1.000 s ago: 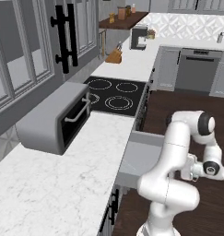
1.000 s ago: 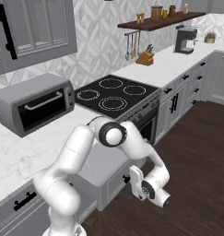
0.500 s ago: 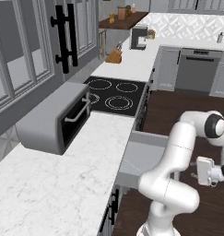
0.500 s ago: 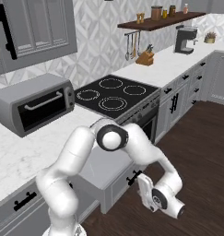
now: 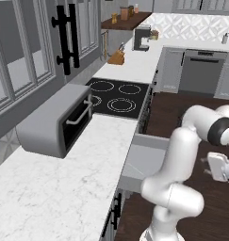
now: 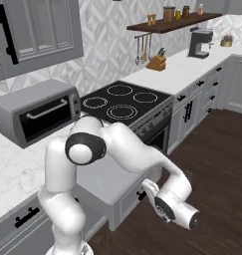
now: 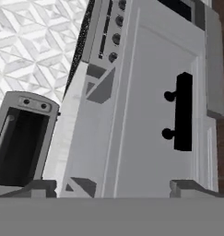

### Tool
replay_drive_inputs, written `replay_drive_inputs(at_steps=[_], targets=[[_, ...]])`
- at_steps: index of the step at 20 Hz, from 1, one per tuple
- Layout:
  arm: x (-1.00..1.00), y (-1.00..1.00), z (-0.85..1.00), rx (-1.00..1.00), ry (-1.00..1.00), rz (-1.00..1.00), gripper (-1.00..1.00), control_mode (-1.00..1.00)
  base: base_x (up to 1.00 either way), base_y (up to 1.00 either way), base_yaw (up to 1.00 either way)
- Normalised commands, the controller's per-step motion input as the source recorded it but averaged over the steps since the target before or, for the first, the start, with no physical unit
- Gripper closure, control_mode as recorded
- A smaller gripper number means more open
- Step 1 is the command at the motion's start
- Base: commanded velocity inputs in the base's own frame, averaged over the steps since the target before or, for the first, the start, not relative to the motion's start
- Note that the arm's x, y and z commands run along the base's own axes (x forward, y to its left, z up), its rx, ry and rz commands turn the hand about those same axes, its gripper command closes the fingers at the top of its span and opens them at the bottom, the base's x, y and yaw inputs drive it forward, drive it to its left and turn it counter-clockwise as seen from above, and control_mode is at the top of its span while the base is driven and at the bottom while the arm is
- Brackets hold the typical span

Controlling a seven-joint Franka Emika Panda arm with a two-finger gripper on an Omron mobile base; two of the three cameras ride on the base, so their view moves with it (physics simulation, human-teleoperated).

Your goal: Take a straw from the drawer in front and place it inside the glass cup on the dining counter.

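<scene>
The drawer (image 5: 143,159) stands pulled out from under the marble worktop, and its plain grey inside (image 6: 103,180) shows. In the hand view its framed front (image 7: 145,115) with the black bar handle (image 7: 182,112) lies just ahead. My gripper (image 7: 112,186) is open, its fingertips (image 7: 36,186) set wide apart with nothing between them. The hand (image 5: 219,166) hangs low in front of the drawer, a short way off the handle, as the right base view shows for the gripper (image 6: 155,196). I cannot make out the straw in the drawer. The glass cup and the dining counter are out of view.
A grey toaster oven (image 5: 57,122) sits on the worktop left of the black cooktop (image 5: 117,96). Farther back stand a knife block (image 5: 117,57) and a coffee machine (image 5: 142,37). Dark wood floor (image 6: 212,164) lies open to the right of the cabinets.
The jaws have gone from nearly shut to wide open and have let go of the drawer handle. The hand has drawn back a little from the drawer front.
</scene>
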Motion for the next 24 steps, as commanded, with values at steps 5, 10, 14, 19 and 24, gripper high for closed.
replay_drive_inputs(at_steps=[5,10,14,19,24], targets=[[0.01,0.66,1.0,-0.3,0.04,-0.03,-1.0,-1.0,0.0,0.0,0.0],[0.25,0.8,0.87,-0.29,0.26,0.0,-1.0,-1.0,0.0,0.0,0.0],[0.58,0.77,0.23,-0.27,0.47,0.0,-1.0,-1.0,0.0,0.0,0.0],[0.56,0.66,-0.06,-0.23,0.51,0.0,-1.0,-1.0,0.0,0.0,0.0],[0.55,0.19,-0.24,-0.13,0.36,0.0,-1.0,-1.0,0.0,0.0,0.0]])
